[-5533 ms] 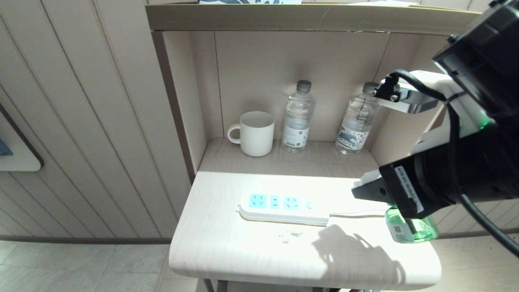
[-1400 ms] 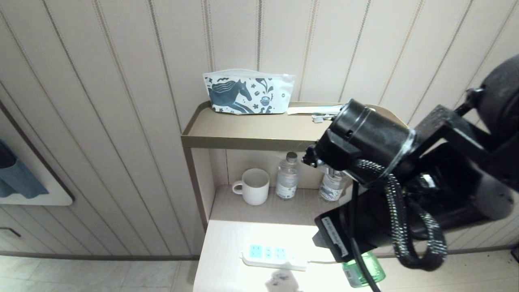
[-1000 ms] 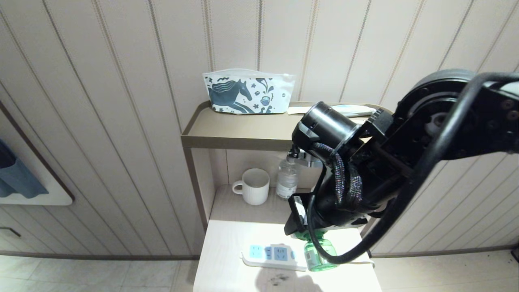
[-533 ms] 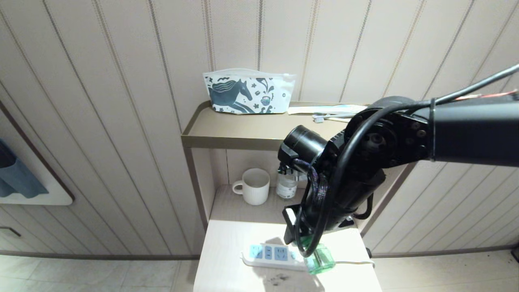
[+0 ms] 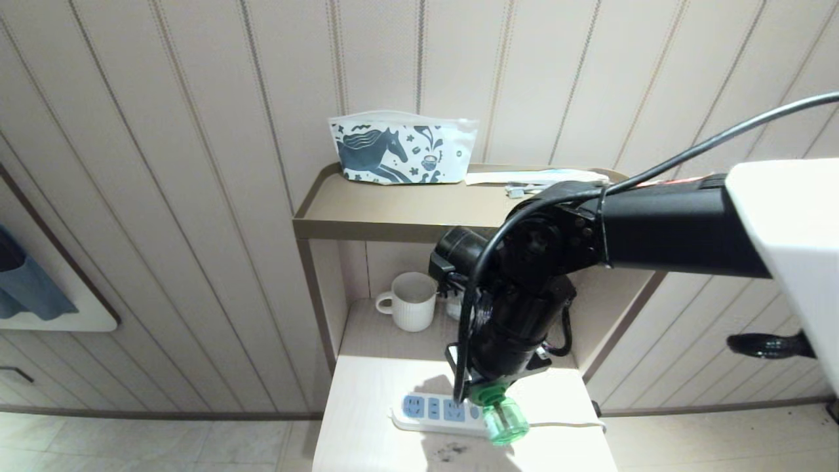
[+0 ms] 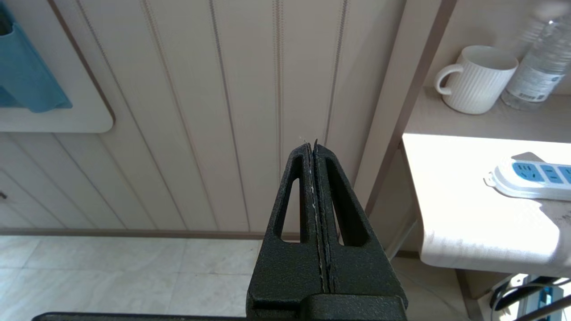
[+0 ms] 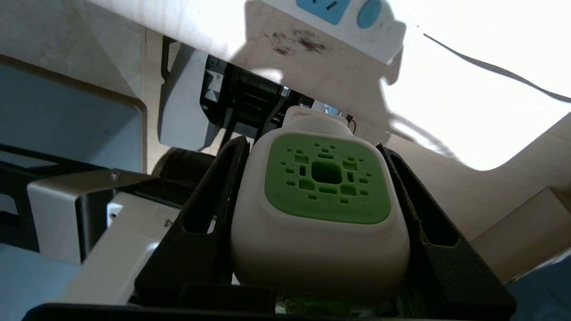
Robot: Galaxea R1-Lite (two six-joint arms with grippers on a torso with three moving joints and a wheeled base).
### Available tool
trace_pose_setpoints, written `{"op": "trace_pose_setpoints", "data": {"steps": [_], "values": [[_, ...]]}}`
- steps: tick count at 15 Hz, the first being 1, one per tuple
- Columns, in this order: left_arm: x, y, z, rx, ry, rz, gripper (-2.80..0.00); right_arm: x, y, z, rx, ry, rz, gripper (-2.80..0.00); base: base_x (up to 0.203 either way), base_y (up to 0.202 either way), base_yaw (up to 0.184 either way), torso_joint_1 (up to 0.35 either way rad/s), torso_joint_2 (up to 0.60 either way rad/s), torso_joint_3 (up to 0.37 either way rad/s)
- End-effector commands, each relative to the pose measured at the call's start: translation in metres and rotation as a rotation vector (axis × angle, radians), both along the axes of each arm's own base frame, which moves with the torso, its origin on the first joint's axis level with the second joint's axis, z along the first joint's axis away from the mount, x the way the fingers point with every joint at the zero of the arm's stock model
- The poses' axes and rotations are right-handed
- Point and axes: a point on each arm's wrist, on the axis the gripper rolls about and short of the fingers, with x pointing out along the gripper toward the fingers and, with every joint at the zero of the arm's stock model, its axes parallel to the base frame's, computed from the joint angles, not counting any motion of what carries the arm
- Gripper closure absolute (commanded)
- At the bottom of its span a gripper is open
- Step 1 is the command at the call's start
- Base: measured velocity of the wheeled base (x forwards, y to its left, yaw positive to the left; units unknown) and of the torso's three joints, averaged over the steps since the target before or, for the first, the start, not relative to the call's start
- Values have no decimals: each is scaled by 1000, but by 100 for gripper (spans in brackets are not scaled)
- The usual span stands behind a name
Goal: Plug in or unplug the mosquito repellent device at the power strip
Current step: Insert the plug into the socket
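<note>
While the black right arm reaches down from the right of the head frame, the right claw is clamped on the mosquito repellent device, a small white plug-in unit with a perforated bright green top; both black fingers press its sides. In the head view its translucent green bottle hangs low centre, just over the right end of the power strip, a flat white oblong with light-blue socket faces lying on the pale wooden table; can't tell whether the device touches the strip. Thin white cord runs off to the right. Left claw is fully closed, nothing in it, parked off the table's left edge facing the panelled wall. Behind, in the alcove: white ribbed ceramic mug. On the brown shelf above: white pouch with a dark horse print.
</note>
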Motion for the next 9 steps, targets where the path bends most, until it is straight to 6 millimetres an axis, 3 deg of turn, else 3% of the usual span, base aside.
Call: {"op": "trace_pose_setpoints", "data": {"steps": [1,6,9], "values": [[0,0,0,0,0,0,0,7,8,-14,-16,27,-26,0,0,0,0,0,0,0],[0,0,0,0,0,0,0,24,18,-48,-62,67,-57,0,0,0,0,0,0,0],[0,0,0,0,1,0,0,27,19,-55,-73,78,-58,0,0,0,0,0,0,0]]}}
